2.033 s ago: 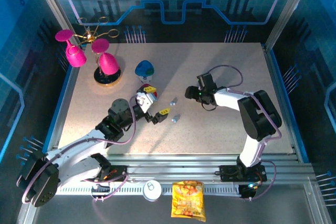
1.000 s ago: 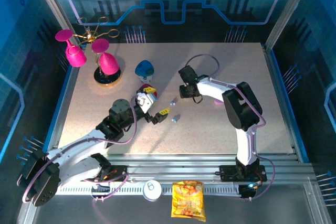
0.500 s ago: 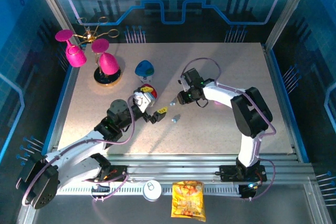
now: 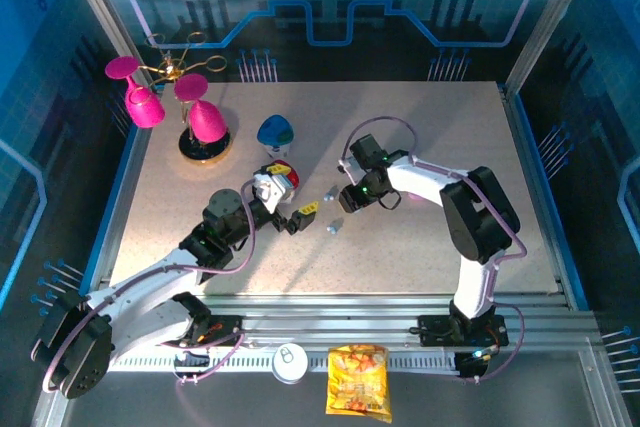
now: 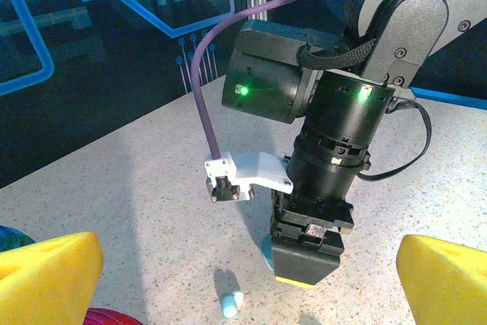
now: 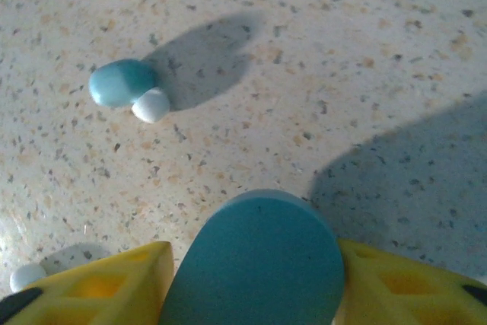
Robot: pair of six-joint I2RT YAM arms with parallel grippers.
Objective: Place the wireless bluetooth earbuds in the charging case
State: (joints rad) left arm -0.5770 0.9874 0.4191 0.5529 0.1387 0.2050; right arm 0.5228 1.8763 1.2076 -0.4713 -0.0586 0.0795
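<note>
Table (image 4: 420, 247): pale speckled top; the things below lie about its middle, somewhat nearer the left edge than the right
Left gripper (image 5: 245, 283): fingers spread wide, nothing between the yellow pads; it hangs just beside the multicoloured case
Right gripper (image 4: 349, 198): pads partway apart with the teal piece between them, touching both in the wrist view; whether it is squeezed or lying loose cannot be told
Multicoloured case (image 4: 281, 179): pebble-shaped, red and white; lid open or shut cannot be told
Blue case (image 4: 276, 132): pebble-shaped, farther toward the back edge, apart from both grippers
Teal piece (image 6: 259, 260): smooth and rounded, larger than a bud; what it is cannot be told
Earbuds (image 4: 335, 226): two pale blue-grey buds with white tips, on the bare table just beside the right gripper, apart from each other and outside both cases
Handling (judged): very light, hard, glossy shells, likely to roll or slip out from between the pads
Hold (judged): across the broad bean-shaped body, pads low to the table, white tip left free
Writing: none legible; the print on the snack bag (image 4: 358, 382) beyond the near edge is too small to read
</note>
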